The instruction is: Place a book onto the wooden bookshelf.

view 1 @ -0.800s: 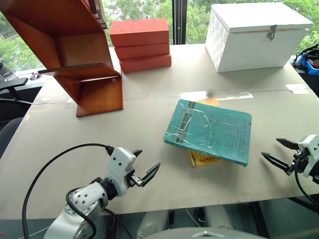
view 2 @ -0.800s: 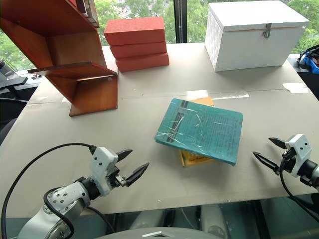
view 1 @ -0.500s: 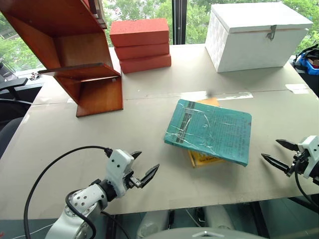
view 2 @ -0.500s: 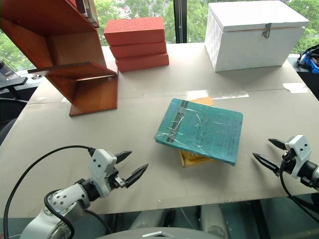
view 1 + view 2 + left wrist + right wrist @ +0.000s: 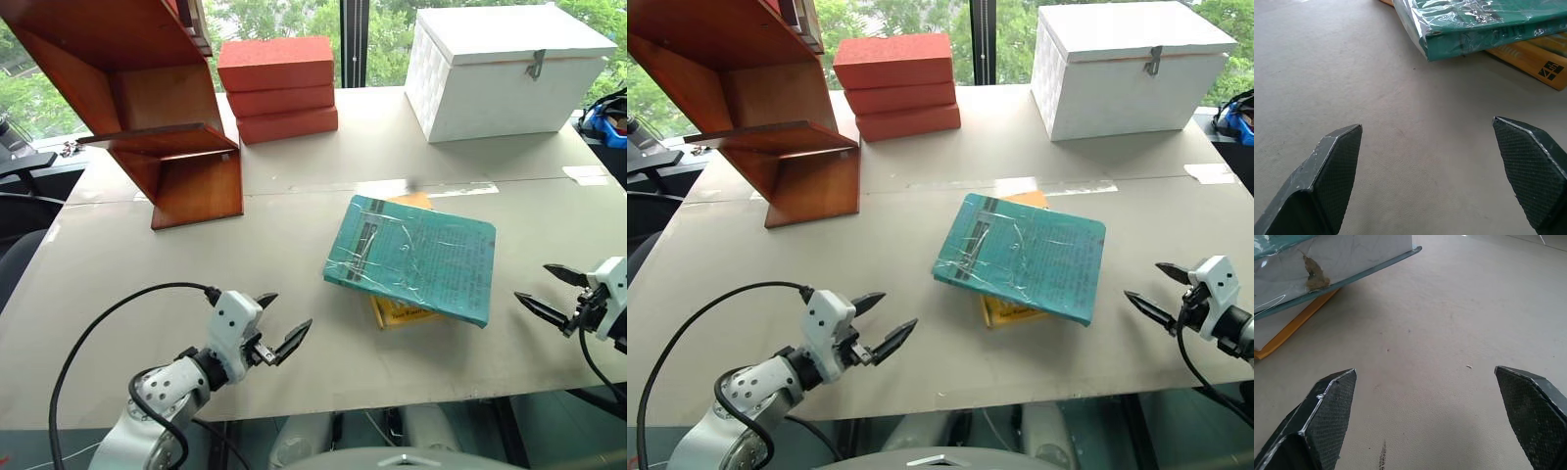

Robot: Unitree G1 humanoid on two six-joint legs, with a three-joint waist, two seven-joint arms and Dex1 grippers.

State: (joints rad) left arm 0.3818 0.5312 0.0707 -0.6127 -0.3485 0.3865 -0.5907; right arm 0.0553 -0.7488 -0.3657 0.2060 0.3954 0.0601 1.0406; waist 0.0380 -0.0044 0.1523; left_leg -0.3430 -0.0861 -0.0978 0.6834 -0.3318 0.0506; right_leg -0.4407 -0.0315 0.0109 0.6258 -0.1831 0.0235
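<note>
Both grippers, left and right, gape wide, empty, near the table's front edge; the book lies mid-table atop a yellow book, long axis slanting toward the front right corner; bookshelf at back left corner.

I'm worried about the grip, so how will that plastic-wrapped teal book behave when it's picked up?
The book looks broad, flat and stiff, so it probably won't flop. Its shiny, wrinkled wrap may be slippery between the fingers. It rests tilted on the yellow-orange book, so a push may slide it off.
</note>
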